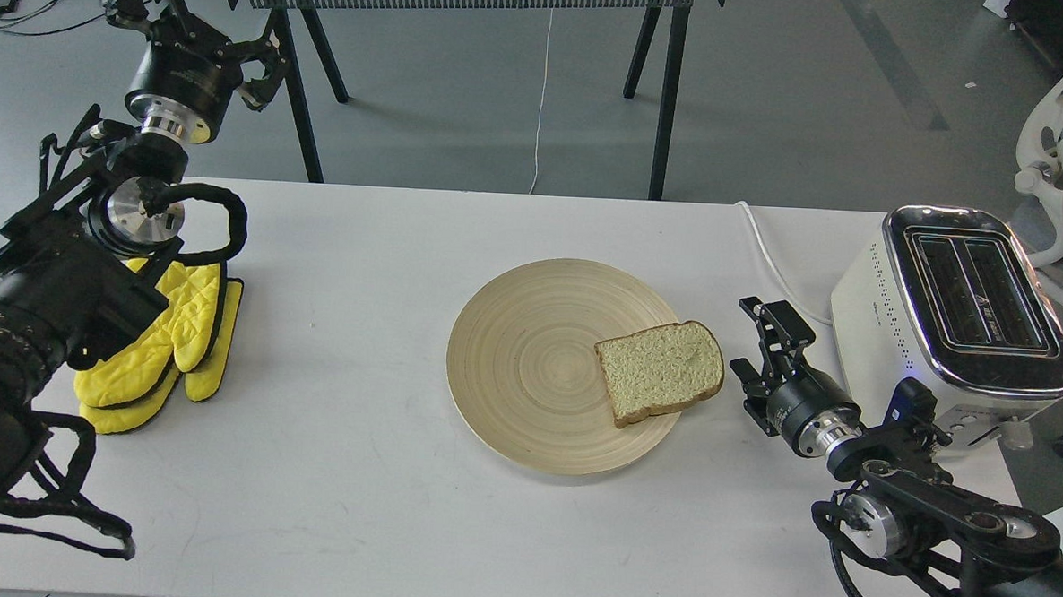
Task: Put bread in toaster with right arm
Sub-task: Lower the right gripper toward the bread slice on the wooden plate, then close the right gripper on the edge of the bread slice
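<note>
Task barely started, nothing placed yet. The bread (660, 370) lies flat on the round plate (510, 369), at about 4 o'clock on it, with a corner sticking over the rim toward the right gripper (749, 338). That gripper sits at 3 o'clock from the slice, near but apart, fingers spread wide with nothing between them, low over the table (352, 506). No contact with the bread as far as I can see. The toaster (952, 326) stands at the table's right edge, at 2 o'clock from the plate, both chrome-top slots look empty, cord trailing off at 11 o'clock. The right arm (926, 513) comes in from 5 o'clock, between toaster and table front. The left gripper (254, 71) is parked high at 10 o'clock, well away from the plate; it seems to hold nothing, and its fingers are spread wide. Yellow oven mitts (166, 345) lie at 9 o'clock, not involved. Left to do, by my read: close on the slice, lift it, turn it on edge, carry it to 2 o'clock, and drop it into a slot. Basically all of it.
</note>
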Robot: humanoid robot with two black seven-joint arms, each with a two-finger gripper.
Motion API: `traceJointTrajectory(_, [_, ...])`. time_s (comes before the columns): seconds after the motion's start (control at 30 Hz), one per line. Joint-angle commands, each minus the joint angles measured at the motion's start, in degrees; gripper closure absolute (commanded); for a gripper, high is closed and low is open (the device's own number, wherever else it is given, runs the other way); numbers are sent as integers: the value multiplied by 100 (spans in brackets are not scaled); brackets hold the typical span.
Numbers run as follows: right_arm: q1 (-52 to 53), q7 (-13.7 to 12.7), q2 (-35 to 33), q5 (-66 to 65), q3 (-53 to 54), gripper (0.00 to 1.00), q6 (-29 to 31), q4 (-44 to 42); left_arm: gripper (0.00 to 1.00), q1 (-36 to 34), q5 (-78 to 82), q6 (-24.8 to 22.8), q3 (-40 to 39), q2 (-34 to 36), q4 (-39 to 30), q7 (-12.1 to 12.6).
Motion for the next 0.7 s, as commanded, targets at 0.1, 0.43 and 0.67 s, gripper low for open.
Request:
traceJointTrajectory(0.1, [30,0,71,-131,-111,31,-49,-5,0,0,0,0,2,0,0,0])
traceJointTrajectory(0.43, [47,-52,71,-676,-260,61,-40,-5,0,0,0,0,11,0,0,0])
traceJointTrajectory(0.67, [126,-52,71,-676,-551,62,-40,-66,0,0,0,0,20,0,0,0])
